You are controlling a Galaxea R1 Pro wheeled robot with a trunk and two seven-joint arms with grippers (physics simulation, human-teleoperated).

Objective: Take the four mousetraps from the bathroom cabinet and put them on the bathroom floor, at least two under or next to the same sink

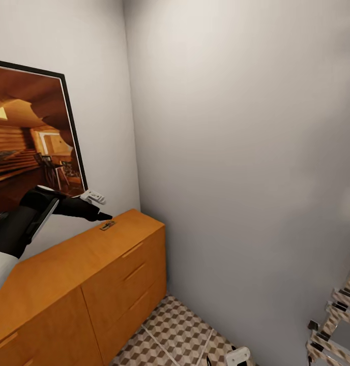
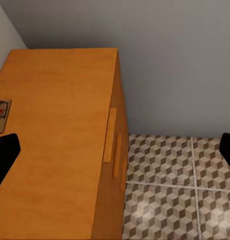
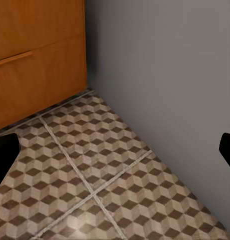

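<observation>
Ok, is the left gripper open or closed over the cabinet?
Open. In the left wrist view its fingers sit far apart, nothing between them, above the cabinet top, the mousetrap beside one.

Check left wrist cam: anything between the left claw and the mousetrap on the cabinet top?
Nothing. In the left wrist view only bare orange wood of the cabinet top separates the open left claw from the mousetrap.
</observation>
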